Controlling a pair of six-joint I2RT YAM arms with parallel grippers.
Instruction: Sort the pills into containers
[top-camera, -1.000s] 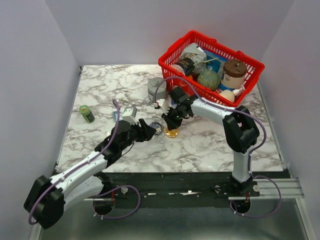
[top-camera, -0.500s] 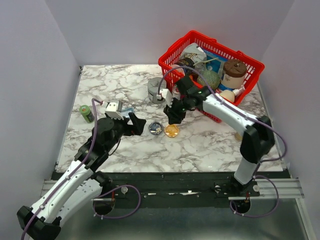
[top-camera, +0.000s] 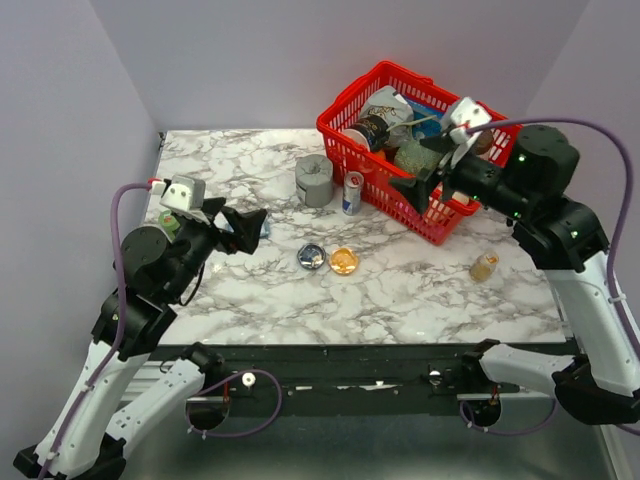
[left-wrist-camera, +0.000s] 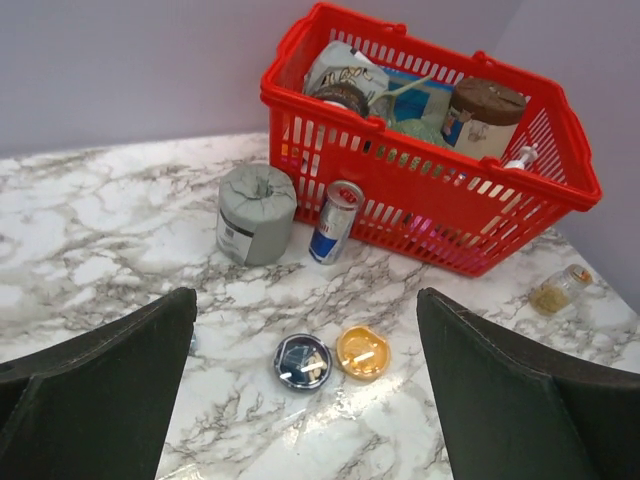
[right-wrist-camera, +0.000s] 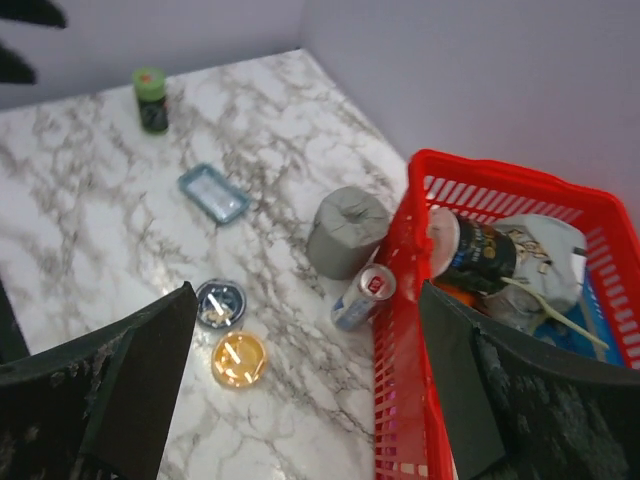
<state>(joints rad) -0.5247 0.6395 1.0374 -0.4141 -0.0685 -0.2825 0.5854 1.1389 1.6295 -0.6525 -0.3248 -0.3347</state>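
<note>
My left fingers (left-wrist-camera: 110, 380) are spread wide and pinch nothing, and my right fingers (right-wrist-camera: 130, 370) are the same. Both hang high above the counter (top-camera: 400, 290) and out to their own sides, well apart from the work, which I take as a resting pose that leaves the middle open to view. The two dishes sit mid-counter, just beside each other: the blue dish (top-camera: 311, 257) on my left and the orange dish (top-camera: 344, 261) on my right. I judge that pairing is meant to put either one in reach of either arm. Each dish shows pale specks inside, probably pills, though they are too small for me to tell kind or count. I see no loose pills on the marble around them, so the sorting looks done or close to it, but the veined pattern could easily hide one. Behind the dishes stand a grey cylinder (top-camera: 314, 180) and a can (top-camera: 352, 192), close against the red basket (top-camera: 500, 130), and a small jar (top-camera: 484, 266) lies off to my right. None of these touches the dishes.
</note>
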